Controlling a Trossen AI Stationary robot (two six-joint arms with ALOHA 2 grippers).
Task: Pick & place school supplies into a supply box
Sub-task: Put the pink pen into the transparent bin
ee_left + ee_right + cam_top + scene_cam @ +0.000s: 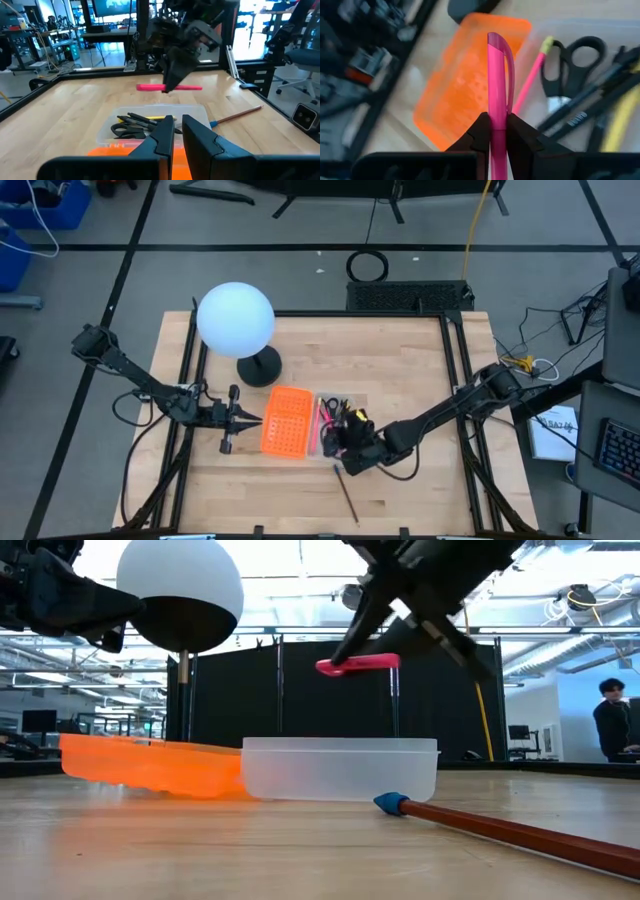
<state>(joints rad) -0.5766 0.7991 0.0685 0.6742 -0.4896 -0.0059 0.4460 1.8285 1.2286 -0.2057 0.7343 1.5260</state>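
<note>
My right gripper (345, 442) hangs over the clear supply box tray (340, 770), shut on a pink pen (375, 663). Black-handled scissors (577, 60), several dark pens (137, 120), a yellow pencil (615, 125) and a pink pencil (530, 82) lie in the tray. The orange gridded panel (285, 422) joins the tray on its left side. A brown pencil with a blue end (500, 828) lies flat on the table near the tray. My left gripper (177, 135) waits just left of the orange panel, fingers close together, holding nothing. My right gripper pinches the pink pen between its two fingers, about mid-length (497, 107). The fingers slant down from above and lie across the pen. The pen's clip end (499, 42) sticks out past them. It is held level and lifted clear above the tray (197, 112).
A white globe lamp (235, 320) stands on a dark round base (258, 367) at the far left of the table, behind the orange panel. Black frame rails (455, 380) run along the table's sides. Bare wood (400, 370) lies right of and beyond the tray.
</note>
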